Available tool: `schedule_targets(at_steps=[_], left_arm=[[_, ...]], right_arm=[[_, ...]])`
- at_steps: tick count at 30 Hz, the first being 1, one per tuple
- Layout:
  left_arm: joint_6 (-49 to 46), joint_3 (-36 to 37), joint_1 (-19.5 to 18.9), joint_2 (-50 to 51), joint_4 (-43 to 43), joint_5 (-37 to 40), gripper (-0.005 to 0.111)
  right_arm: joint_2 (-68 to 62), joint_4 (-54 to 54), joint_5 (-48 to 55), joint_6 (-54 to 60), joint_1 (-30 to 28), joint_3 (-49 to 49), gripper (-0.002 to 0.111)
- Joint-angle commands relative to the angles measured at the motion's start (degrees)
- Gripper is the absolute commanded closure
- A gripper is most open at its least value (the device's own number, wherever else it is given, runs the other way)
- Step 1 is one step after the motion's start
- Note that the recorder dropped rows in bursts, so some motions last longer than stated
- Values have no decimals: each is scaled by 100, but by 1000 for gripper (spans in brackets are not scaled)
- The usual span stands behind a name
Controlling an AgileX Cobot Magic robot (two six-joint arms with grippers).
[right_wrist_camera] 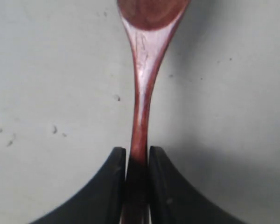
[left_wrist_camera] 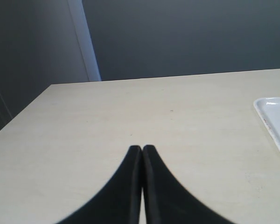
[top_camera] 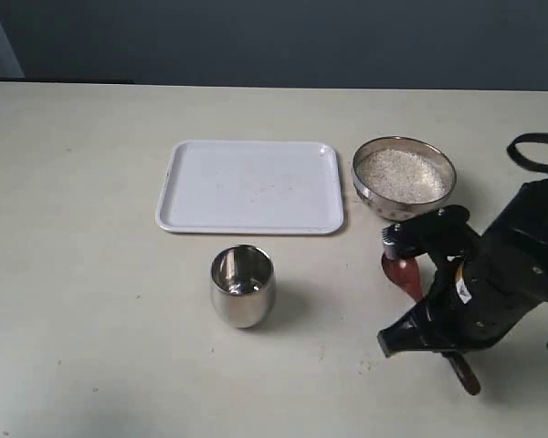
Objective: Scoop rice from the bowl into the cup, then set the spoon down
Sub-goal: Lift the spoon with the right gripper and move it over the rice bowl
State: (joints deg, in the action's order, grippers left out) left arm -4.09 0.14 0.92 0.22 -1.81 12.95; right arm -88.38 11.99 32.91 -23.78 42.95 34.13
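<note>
One white tray (top_camera: 249,187) beside bowl (top_camera: 384,209)

Bare table (top_camera: 73,301) lies open left of the cup (top_camera: 242,292); tray (top_camera: 251,186) and bowl (top_camera: 373,193) crowd behind.

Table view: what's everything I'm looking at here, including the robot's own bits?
tray: one, white, middle of the table.
bowl: one, shiny steel, just right of the tray.
rice: one heap, white, in the bowl.
cup: one, shiny steel, upright, nearer the camera than the tray.
spoon: one, reddish-brown wood, nearer the camera than the bowl.
table: one, pale beige, under everything.
left gripper: one, black, shut on nothing, over bare table.
right gripper: one, black, shut on the spoon's handle.
</note>
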Motion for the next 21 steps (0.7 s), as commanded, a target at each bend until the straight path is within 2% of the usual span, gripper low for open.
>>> schedule_targets(at_steps=[1, 5, 8, 11, 16, 21], left_arm=[[27, -14, 32, -22, -3, -50, 106], [27, -14, 32, -22, -3, -50, 106], [27, -14, 32, -22, -3, -50, 106], [27, -14, 32, -22, -3, -50, 106], [27, -14, 32, -22, -3, -50, 106], [27, -14, 32, -22, -3, -50, 106]], right_arm=[[833, -7, 838, 1435, 3, 212, 109], [1128, 403, 1797, 1957, 3, 940, 109], [975, 978, 2970, 2466, 3, 1849, 109], [721, 1268, 3671, 2700, -35, 2606, 109], [167, 818, 3705, 2913, -230, 3435, 109], [-426, 712, 3705, 3015, -679, 3708, 109]])
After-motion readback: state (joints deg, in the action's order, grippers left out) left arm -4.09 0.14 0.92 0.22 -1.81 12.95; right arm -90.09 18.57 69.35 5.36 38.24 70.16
